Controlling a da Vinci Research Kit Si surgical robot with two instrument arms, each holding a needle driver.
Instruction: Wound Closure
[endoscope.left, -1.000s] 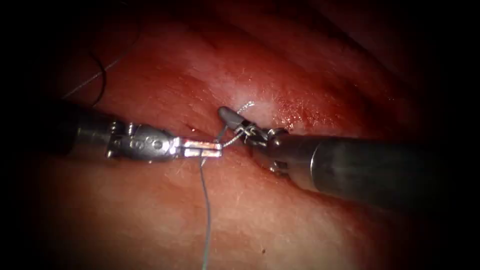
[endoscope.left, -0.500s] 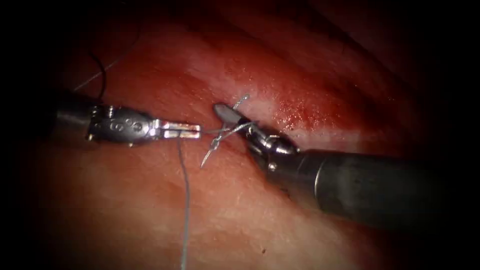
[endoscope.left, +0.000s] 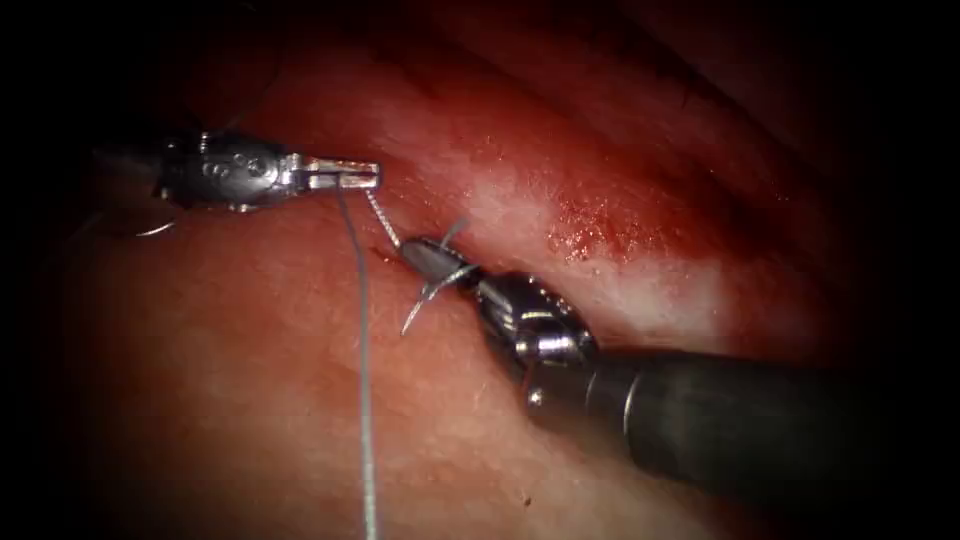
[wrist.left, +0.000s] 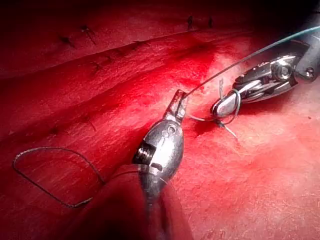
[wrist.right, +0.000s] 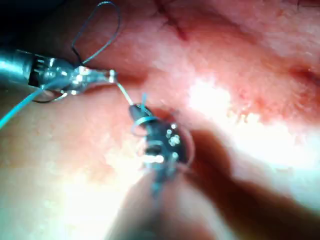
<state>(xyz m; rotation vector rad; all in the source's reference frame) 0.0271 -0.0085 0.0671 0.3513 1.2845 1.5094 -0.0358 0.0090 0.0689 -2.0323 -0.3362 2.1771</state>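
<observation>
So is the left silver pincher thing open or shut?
Shut. The left arm's silver tool has its jaws pinched flat on the thin grey thread, which hangs down from its tip.

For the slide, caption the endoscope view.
Left tool holds the thread; right tool, thread looped around it, grips a short thread end over the tissue.

Between the left tool (endoscope.left: 355, 175) and the right tool (endoscope.left: 425, 258) the room is narrow, and a tight piece of thread (endoscope.left: 383, 218) crosses it. A long strand hangs down from the left tool over the tissue (endoscope.left: 230, 400) and divides the lower space. 2 short thread ends (endoscope.left: 415, 310) stand out beside the right tool
</observation>
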